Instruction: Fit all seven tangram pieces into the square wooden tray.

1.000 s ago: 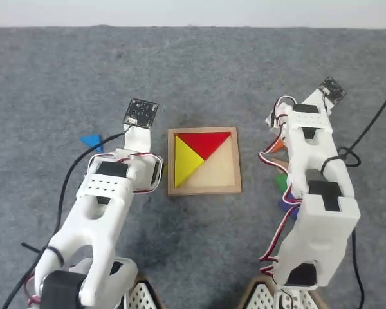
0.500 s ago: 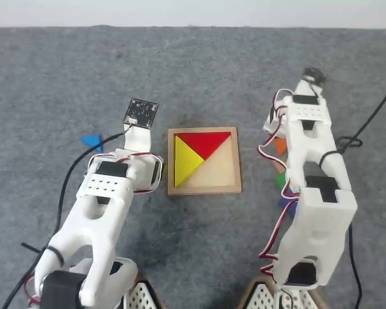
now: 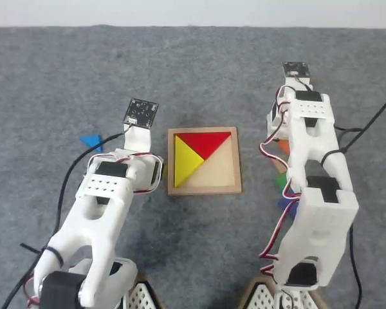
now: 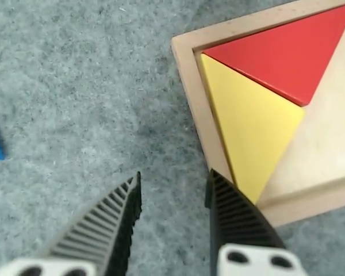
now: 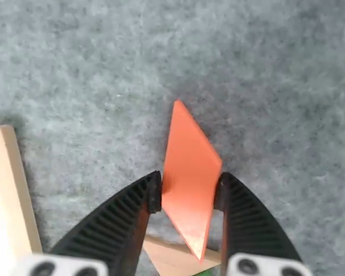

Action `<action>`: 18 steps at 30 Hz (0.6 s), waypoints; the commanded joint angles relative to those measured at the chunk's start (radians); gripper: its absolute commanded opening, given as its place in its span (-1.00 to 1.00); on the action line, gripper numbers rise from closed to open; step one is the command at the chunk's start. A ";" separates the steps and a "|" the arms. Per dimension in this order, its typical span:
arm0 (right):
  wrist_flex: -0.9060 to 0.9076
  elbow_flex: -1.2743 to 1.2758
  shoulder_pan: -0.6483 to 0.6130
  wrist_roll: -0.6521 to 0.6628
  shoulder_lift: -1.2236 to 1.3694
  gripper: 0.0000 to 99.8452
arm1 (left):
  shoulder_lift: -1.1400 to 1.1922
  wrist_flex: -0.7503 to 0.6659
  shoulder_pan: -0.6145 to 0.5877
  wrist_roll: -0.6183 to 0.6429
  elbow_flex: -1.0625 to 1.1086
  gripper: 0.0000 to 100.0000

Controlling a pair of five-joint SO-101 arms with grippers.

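- Plainly, the orange parallelogram point(image 5: 187, 149) is looking like a thin, stiff, light slab with smooth painted faces. I am judging it unlikely to bend or break, but liable to slip or swivel if pinched near a sharp tip.
- The safest hold is looking to be across its two long parallel edges near the middle, which is where the right jaws are pressing.
- The right jaws are clamping the orange parallelogram from both sides, parted only by the piece's width. They are hanging over the grey tabletop point(image 5: 264, 69) just right of the wooden tray point(image 3: 204, 188). I cannot tell whether the piece is sitting on the surface or hanging clear of it.
- The left jaws are standing apart and gripping nothing, hovering over bare tabletop just beside the tray's left rim.
- Inside the tray the red triangle point(image 3: 204, 141) and yellow triangle point(image 3: 185, 161) are lying edge to edge, leaving the rest of the floor bare.
- A blue triangle point(image 3: 91, 140) is lying well apart on the left.
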 commanded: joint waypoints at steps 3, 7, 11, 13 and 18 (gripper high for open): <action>0.013 0.009 -0.010 0.152 -0.005 -0.67 | -0.038 -0.025 0.008 -0.006 -0.004 -0.63; 0.012 0.021 -0.008 0.255 -0.005 -0.67 | -0.038 -0.025 0.008 -0.006 -0.004 -0.63; 0.012 0.025 -0.004 0.292 -0.005 -0.67 | -0.038 -0.025 0.008 -0.006 -0.004 -0.63; 0.012 0.025 -0.004 0.292 -0.005 -0.67 | -0.038 -0.025 0.008 -0.006 -0.004 -0.63; 0.013 0.025 -0.004 0.298 -0.013 -0.67 | -0.038 -0.025 0.008 -0.006 -0.004 -0.63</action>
